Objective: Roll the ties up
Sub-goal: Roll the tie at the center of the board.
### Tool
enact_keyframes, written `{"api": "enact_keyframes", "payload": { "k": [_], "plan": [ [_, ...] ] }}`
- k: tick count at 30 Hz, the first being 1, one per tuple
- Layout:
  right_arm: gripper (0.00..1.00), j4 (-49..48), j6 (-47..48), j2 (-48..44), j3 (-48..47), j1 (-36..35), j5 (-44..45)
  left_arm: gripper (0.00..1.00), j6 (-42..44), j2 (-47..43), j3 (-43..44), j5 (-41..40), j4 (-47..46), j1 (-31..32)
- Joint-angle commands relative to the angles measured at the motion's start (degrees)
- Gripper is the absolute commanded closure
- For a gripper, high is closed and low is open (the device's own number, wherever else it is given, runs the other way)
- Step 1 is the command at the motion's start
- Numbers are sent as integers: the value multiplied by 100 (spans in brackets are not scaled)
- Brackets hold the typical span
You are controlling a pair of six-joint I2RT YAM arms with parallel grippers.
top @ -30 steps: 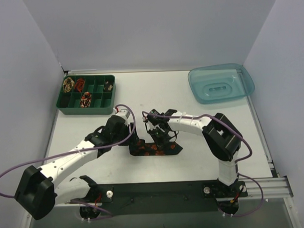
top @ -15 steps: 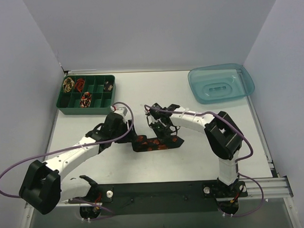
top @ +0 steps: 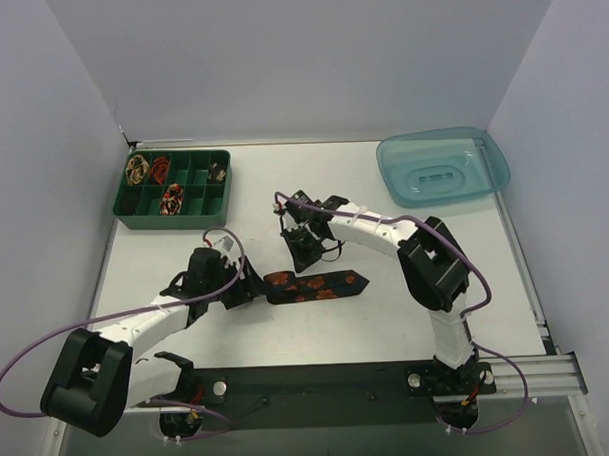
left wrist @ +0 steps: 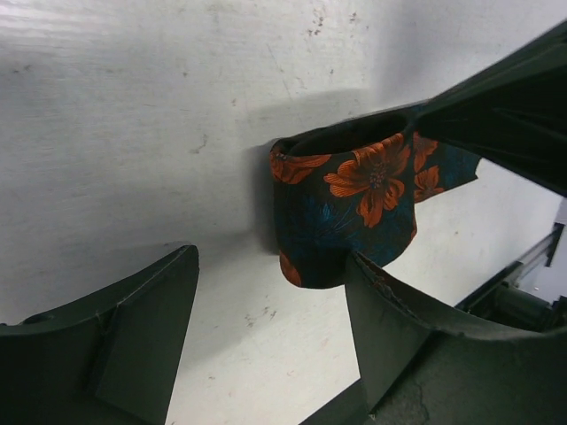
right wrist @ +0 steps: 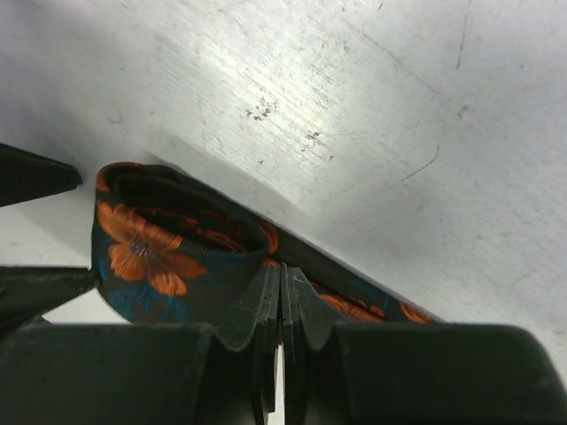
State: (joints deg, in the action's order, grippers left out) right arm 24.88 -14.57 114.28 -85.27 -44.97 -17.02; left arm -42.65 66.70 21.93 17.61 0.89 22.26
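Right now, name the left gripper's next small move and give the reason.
Probably close the left gripper on the looped end of the floral tie: its jaws stand open with that loop by the right-hand finger, and most of the tie lies unrolled, flat on the table.

**Both grippers shift, tie left uncovered**

The left gripper (top: 245, 288) has drawn back slightly. It is still beside the dark navy fabric tie with orange flowers (top: 317, 285). The right gripper (top: 301, 256) has swung nearer the green divided plastic tray. The tie lies much where it was, and its pointed end is still exposed.
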Motion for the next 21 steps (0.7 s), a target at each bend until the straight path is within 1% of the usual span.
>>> {"api": "enact_keyframes", "payload": {
  "k": [1,2,6,10,21],
  "plan": [
    [97,271,-169,182,-68,-29,-241,24,-471,98,-171,525,-1380,-46],
    [97,271,-178,200,-60,-38,-241,24,-498,115,-207,525,-1555,-46],
    [97,263,-187,174,-68,-100,-311,24,-551,291,-277,507,-1705,-46],
    [96,263,-222,43,-42,-135,-355,24,-648,423,-418,560,-2057,-46],
    [96,280,-336,-380,178,-231,-592,25,-674,695,-567,577,-2338,-38]
  ]
}}
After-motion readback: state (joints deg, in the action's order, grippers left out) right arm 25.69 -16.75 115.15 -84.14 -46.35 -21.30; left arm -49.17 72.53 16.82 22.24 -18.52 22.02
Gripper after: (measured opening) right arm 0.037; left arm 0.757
